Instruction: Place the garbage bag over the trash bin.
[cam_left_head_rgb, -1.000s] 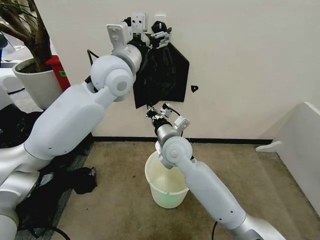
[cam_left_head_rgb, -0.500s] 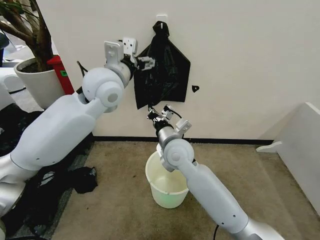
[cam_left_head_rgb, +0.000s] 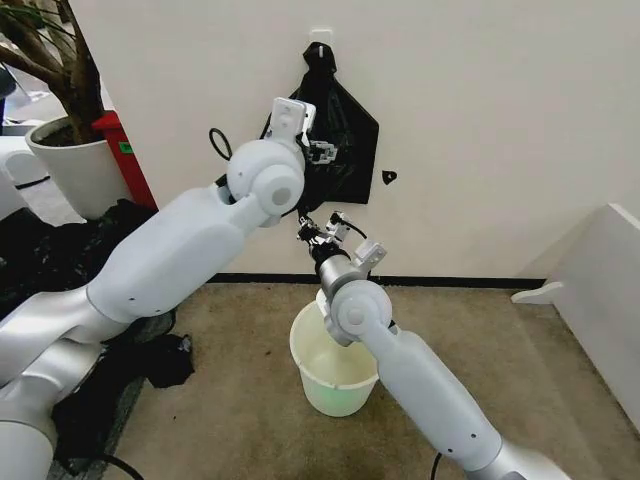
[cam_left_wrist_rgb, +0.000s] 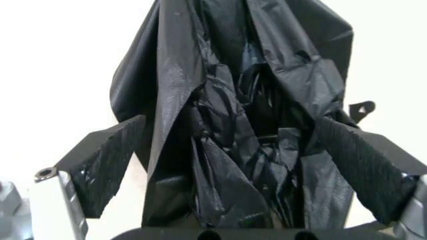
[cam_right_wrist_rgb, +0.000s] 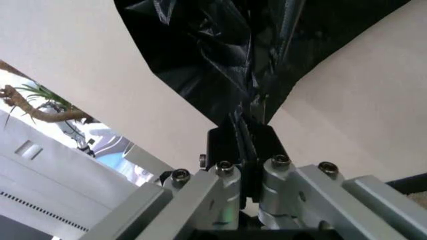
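A flat black bag (cam_left_head_rgb: 352, 120) hangs by its knotted top from a wall hook. Wrinkled glossy black plastic, the garbage bag (cam_left_wrist_rgb: 227, 100), shows in its middle. My left gripper (cam_left_head_rgb: 318, 151) is open at mid-height of the hanging bag, and its black pads (cam_left_wrist_rgb: 107, 160) stand on either side of the wrinkled plastic (cam_left_wrist_rgb: 230, 125). My right gripper (cam_left_head_rgb: 310, 232) is just below the hanging bag, shut on a thin tongue of black plastic (cam_right_wrist_rgb: 241, 131) coming out of its lower edge. The trash bin (cam_left_head_rgb: 325, 385), a white bucket, stands open on the carpet under the right arm.
A white plant pot (cam_left_head_rgb: 75, 165) with a trunk and a red object (cam_left_head_rgb: 125, 150) stand at the left by the wall. Black plastic sheeting (cam_left_head_rgb: 40, 260) lies on the floor at the left. A white panel (cam_left_head_rgb: 600, 290) slants at the right.
My left arm has swung, and its gripper has come down from the bag's knotted top to its middle. The right gripper has stayed shut at the bag's lower edge.
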